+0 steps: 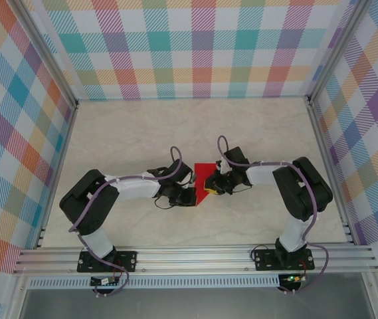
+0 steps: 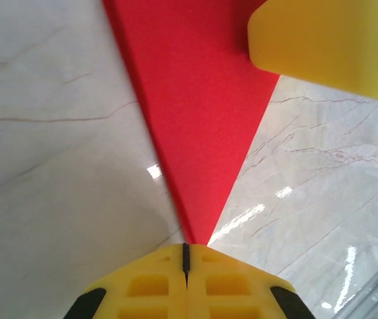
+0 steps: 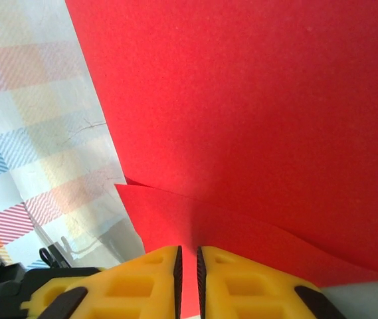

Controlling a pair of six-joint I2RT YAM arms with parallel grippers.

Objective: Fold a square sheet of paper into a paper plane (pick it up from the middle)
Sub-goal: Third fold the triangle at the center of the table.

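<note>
Red paper sheet [image 1: 204, 174] sits mid-table between both arms, partly folded. It narrows to sharp point in left wrist view, layers overlap in right wrist view. Left gripper [image 2: 186, 249] pinched tight on that pointed tip, fingers basically touching. Right gripper [image 3: 189, 256] slightly open at folded edge, thin red sliver showing between fingers. Grippers just beside each other. Marble-look tabletop [image 1: 129, 133] underneath.

Pale, marble-veined worktop [image 1: 142, 133], glossy with reflections, enclosed on three sides by multicoloured checked walls [image 1: 202, 46]; aluminium rails [image 1: 195, 256] run along its near edge.
</note>
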